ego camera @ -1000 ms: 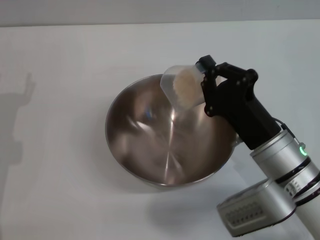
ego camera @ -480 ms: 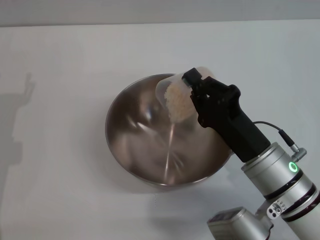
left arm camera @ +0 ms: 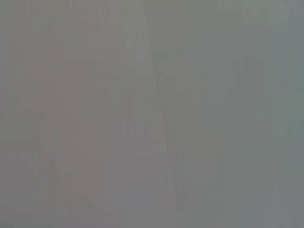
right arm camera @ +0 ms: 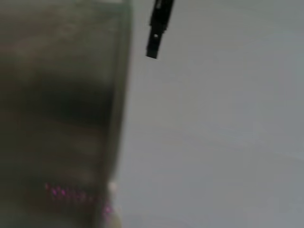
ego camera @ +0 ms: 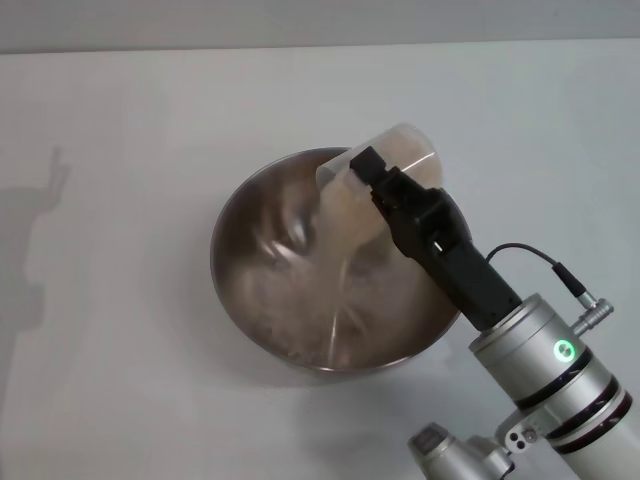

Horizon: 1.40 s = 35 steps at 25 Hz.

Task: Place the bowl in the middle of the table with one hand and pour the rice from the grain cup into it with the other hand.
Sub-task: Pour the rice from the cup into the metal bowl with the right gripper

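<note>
1. Since half a second ago the right arm has rolled further, tipping the cup [ego camera: 385, 175] past level, so rice [ego camera: 300, 300] that sat inside it now streams down and gathers across the floor of the bowl [ego camera: 250, 262].
2. The bowl sits near the middle of the table [ego camera: 120, 120], upright and steady, its far-right rim under the cup.
3. The right gripper [ego camera: 372, 172] is clamped on the cup, which hangs over the bowl's far-right side with its mouth turned down and toward the centre.
4. The cup still holds much of its rice, a pale mass of grains inside.
5. To finish the pour well, the arm would do best to hold the mouth well inside the rim, keep the tilt steep until the last grains slide out, and avoid any jerk that could fling rice onto the table.
6. A slow roll back to upright over the bowl would catch stragglers.
7. The right forearm rises from the lower right, reaching up and left across the bowl's near-right rim, wrist rolled over.
8. The right wrist view shows the bowl's wall [right arm camera: 57, 109] close by.
9. The left gripper is out of sight; its wrist camera sees only a plain grey surface.
</note>
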Available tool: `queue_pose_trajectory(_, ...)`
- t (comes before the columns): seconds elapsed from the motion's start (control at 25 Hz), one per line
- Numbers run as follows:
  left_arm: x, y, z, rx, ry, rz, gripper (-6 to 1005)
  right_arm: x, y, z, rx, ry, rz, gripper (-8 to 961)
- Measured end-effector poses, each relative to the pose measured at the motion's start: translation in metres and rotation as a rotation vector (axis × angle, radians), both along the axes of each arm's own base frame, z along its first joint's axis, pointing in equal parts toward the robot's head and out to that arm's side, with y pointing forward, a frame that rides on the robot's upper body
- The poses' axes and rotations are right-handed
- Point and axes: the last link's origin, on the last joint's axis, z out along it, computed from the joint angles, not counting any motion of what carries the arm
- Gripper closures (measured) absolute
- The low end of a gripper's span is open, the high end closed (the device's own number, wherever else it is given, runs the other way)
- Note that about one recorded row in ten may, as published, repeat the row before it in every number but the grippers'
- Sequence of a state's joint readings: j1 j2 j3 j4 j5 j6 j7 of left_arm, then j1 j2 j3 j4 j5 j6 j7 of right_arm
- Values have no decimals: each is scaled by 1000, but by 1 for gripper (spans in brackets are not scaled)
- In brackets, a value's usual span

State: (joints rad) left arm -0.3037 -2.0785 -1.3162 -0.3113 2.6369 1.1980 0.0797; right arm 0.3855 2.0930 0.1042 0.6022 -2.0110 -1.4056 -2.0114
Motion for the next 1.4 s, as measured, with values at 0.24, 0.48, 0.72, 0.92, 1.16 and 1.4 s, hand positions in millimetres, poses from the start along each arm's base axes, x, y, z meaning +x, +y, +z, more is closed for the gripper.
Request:
queue_pose_trajectory(0.24, 0, 0, 0, -2, -5, -2, 181, -1, -4, -5, 12, -68, 25, 937)
queue_pose_trajectory(0.48, -1, -1, 0, -4, -20, -1, 181, -3, -6, -8, 51, -134, 48, 937)
queue_pose_trajectory(0.72, -2, -3, 0, -2, -21, 3, 181, -4, -10, -12, 95, -222, 80, 938)
queue_pose_trajectory(0.92, -3, -4, 0, -2, -21, 5, 181, -3, -10, -15, 137, -310, 103, 938)
queue_pose_trajectory(1.16, -3, -3, 0, -2, -21, 5, 180, -2, -10, -16, 162, -361, 115, 938)
queue_pose_trajectory(1.4, -3, -3, 0, -3, -22, 5, 180, -2, -9, -17, 178, -395, 126, 939)
